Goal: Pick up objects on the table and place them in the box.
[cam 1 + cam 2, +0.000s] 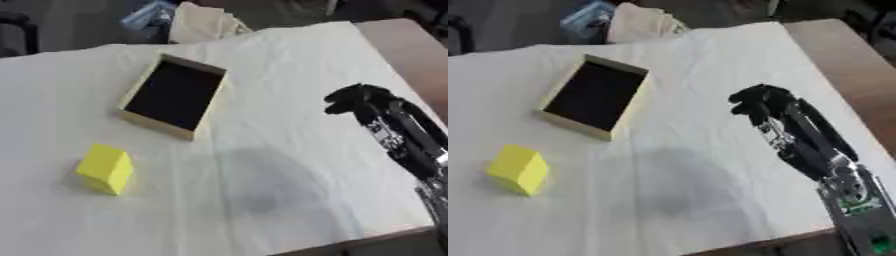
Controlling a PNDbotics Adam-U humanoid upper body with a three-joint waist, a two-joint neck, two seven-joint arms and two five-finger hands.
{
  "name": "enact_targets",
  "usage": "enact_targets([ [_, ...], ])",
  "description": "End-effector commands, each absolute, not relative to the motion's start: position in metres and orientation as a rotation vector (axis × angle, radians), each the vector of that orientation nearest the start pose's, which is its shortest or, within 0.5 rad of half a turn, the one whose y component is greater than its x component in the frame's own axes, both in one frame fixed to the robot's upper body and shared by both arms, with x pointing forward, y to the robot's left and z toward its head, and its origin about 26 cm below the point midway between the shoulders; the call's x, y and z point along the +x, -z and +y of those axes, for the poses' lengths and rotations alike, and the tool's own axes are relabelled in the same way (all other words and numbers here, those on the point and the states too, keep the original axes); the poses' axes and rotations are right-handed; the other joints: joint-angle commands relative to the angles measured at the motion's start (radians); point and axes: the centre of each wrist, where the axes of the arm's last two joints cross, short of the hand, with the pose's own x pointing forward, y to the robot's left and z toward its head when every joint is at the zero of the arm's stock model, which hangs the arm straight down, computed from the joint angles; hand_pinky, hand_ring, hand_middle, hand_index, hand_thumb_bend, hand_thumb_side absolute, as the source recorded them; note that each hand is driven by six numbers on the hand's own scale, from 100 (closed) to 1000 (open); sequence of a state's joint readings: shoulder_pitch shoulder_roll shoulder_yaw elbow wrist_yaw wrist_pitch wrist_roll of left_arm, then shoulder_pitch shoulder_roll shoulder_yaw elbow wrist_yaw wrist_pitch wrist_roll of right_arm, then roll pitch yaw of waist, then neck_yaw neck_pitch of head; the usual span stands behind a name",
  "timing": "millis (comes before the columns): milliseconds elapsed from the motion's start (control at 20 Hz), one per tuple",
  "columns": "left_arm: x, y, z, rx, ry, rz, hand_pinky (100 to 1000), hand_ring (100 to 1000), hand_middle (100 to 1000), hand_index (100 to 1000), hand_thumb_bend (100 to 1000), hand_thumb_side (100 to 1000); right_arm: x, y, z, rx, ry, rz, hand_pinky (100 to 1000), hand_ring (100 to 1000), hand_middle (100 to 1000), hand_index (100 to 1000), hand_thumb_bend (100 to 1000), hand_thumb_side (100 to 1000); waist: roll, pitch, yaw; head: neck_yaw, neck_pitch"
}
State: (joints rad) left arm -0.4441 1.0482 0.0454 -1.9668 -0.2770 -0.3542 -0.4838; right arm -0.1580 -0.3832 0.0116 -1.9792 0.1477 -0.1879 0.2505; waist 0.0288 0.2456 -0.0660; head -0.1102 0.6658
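A yellow block (106,168) lies on the white tablecloth at the near left. Behind it, a shallow yellow-walled box (131,91) with a dark inside sits open, tilted askew. My right hand (756,102) hovers over the cloth to the right of the box, well apart from both block and box. Its fingers are curled in and hold nothing. The black and silver right arm (815,150) runs down to the lower right corner. My left hand shows in neither view.
The white cloth (289,60) covers most of a brown table whose bare edge (411,55) shows at the right. Beyond the far edge lie a cream cloth bundle (203,24) and a bluish object (147,16). A soft shadow falls on the cloth near the middle front.
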Motion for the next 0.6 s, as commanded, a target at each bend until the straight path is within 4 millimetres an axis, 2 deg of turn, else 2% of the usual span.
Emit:
enact_targets([
  [50, 0.283, -0.342, 0.337, -1.151, -2.37, 2.252, 809, 747, 678, 837, 762, 364, 0.284, -0.17, -0.283, -0.235, -0.853, -2.197, 742, 698, 718, 788, 100, 917, -0.001, -0.016, 0.001, -0.002, -0.012],
  [600, 0.301, -0.308, 0.33, -0.981, -2.553, 2.244, 823, 754, 658, 836, 706, 401, 0.285, -0.17, -0.282, -0.227, -0.856, -2.199, 742, 699, 718, 789, 100, 916, -0.007, -0.016, -0.001, 0.0, -0.015],
])
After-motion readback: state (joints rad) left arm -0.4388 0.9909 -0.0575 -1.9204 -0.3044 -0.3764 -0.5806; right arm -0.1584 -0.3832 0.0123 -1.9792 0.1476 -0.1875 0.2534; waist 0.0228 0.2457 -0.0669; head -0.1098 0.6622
